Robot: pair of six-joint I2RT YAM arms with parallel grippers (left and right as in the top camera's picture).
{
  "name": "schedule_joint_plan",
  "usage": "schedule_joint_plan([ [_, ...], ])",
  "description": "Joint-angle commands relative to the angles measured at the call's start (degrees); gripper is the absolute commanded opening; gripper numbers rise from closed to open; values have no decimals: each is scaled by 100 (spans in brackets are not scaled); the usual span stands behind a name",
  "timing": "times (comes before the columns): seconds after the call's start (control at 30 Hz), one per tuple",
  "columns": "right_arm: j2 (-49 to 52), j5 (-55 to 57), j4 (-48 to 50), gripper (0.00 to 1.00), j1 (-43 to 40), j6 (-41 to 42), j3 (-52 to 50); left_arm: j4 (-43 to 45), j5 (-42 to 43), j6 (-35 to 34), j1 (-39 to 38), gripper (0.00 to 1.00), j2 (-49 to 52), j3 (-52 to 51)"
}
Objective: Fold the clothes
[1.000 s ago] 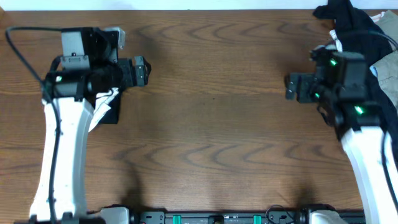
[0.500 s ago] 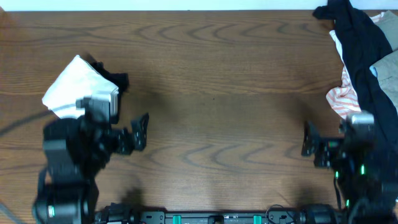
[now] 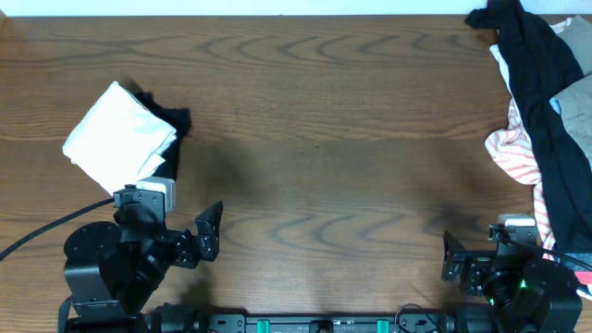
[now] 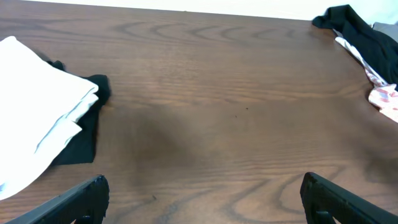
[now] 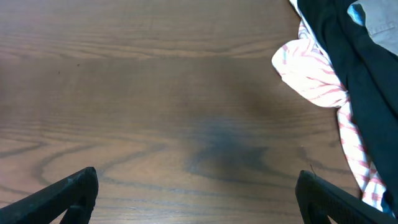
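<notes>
**Clerk:** Entry one: what is cut off or hard to read?

**Checker:** At the far right corner of the worktop (image 3: 324,139), the heap of unfolded clothes (image 3: 541,111) runs off the right edge, so its full extent is unknown. The beige piece (image 3: 578,102) is only partly in frame. The black cloth (image 3: 174,122) under the folded white shirt (image 3: 118,139) is mostly covered, and only a strip shows at the shirt's right side. No hem marks can be made out on the shirt. Both arms are cropped by the near edge.

**Clerk:** Entry two: lie and axis?

**Checker:** The folded white shirt lies on the left side of the worktop, set cornerwise with one corner toward the far edge. It is nearly square, so it has no clear long axis. The long black garment (image 3: 536,74) has its axis running from far edge to near, and it lies across the red-striped piece (image 3: 511,153).

**Clerk:** Entry three: arms?

**Checker:** Both sit low at the near edge. The left end effector (image 3: 208,236) points forward, toward the far edge, with its jaws spread wide and nothing between them. The right end effector (image 3: 451,261) points forward, equally wide and empty. Its wrist view shows bare wood between the fingertips (image 5: 68,193). Neither end effector touches cloth.
</notes>
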Motion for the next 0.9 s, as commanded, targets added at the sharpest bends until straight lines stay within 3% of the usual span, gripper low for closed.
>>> schedule_joint_plan([
  [0.0, -24, 55, -9, 99, -20, 76, -22, -4, 15, 57, 9, 98, -15, -44],
  [0.2, -26, 55, -2, 99, -20, 74, -22, -2, 15, 57, 9, 98, -15, -44],
  [0.5, -1182, 188, 553, 99, -44, 50, -293, -2, 17, 57, 9, 98, -15, -44],
  [0.67, -1429, 186, 1615, 99, -70, -365, -1064, -2, 15, 57, 9, 98, -15, -44],
  [0.87, -1478, 208, 4116, 99, -68, -861, -2498, -2, 15, 57, 9, 98, -15, -44],
])
